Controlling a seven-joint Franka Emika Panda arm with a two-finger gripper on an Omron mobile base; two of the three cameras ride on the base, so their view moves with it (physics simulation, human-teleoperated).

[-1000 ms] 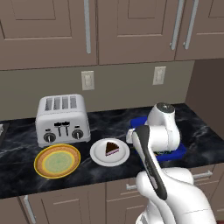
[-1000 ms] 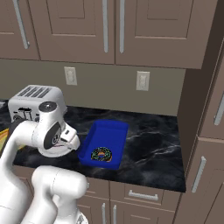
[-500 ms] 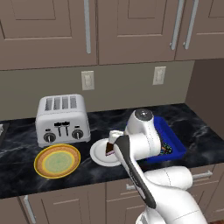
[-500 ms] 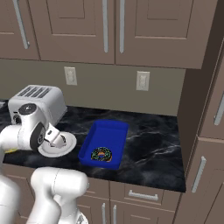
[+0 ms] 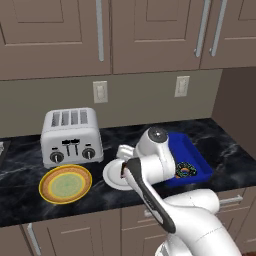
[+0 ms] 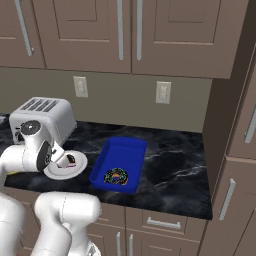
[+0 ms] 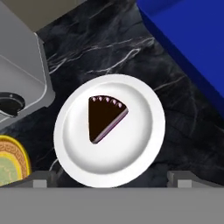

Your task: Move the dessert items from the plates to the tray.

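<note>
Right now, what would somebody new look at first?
Probably the cake wedge, alone on the white plate right under the open gripper. Next, the blue tray to the plate's right, with the donut already in it.

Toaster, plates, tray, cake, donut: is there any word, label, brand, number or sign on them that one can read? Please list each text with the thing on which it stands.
None can be read.
Toaster: knobs and levers on the front, no lettering visible.
White plate, yellow plate, tray: no text.
Cake, donut: no text, only decoration.
Wall outlets: no marking legible.
</note>
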